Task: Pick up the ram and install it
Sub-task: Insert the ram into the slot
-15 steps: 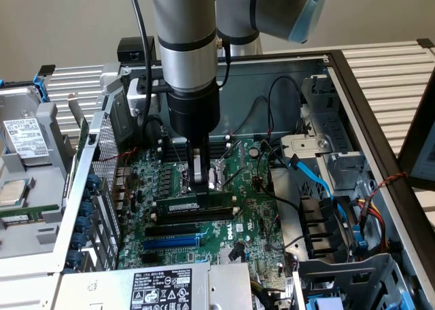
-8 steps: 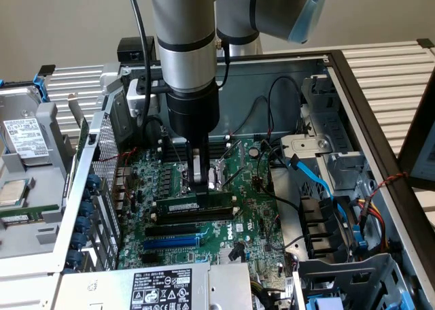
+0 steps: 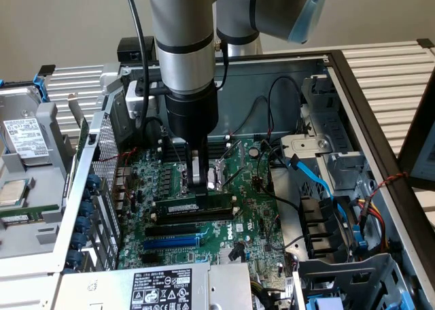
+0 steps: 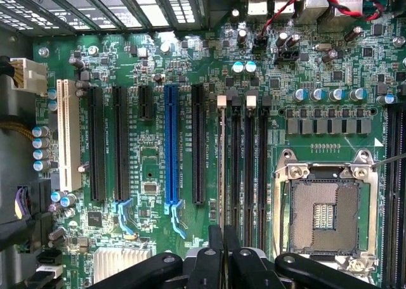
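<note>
The ram (image 3: 178,207) is a long thin stick with a small white sticker, standing on edge across the green motherboard (image 3: 248,215). My gripper (image 3: 198,187) comes straight down onto its end nearer the exterior view's right. In the wrist view the ram (image 4: 221,149) appears edge-on as a pale thin line along the outermost of several black memory slots (image 4: 248,156). The gripper (image 4: 222,238) has its black fingers (image 4: 214,254) pressed close together on that edge, shut on the ram. How deep the stick sits in the slot is hidden.
An open CPU socket (image 4: 325,213) lies beside the memory slots. A blue slot (image 4: 171,143) and black expansion slots (image 4: 96,143) lie on the other side. Blue and black cables (image 3: 319,181) and drive bays crowd the exterior view's right. The power supply (image 3: 160,286) sits at the front.
</note>
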You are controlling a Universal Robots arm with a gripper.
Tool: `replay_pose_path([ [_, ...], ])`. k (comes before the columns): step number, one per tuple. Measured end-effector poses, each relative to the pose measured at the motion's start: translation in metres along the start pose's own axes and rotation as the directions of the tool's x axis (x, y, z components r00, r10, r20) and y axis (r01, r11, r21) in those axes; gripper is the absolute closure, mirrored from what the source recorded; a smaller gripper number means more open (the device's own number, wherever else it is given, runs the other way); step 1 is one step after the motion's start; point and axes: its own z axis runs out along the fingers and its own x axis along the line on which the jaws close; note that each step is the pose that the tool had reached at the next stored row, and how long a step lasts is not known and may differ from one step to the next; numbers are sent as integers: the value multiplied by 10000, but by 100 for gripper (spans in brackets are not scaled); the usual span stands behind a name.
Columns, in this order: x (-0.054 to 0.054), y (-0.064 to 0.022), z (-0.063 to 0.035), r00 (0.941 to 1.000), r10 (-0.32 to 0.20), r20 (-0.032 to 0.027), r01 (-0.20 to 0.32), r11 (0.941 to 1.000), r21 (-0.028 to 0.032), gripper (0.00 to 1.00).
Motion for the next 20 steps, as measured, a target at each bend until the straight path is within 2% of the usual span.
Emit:
replay_pose_path([
  [20,-14,12,44,10000,14,2,-14,10000,11,87],
])
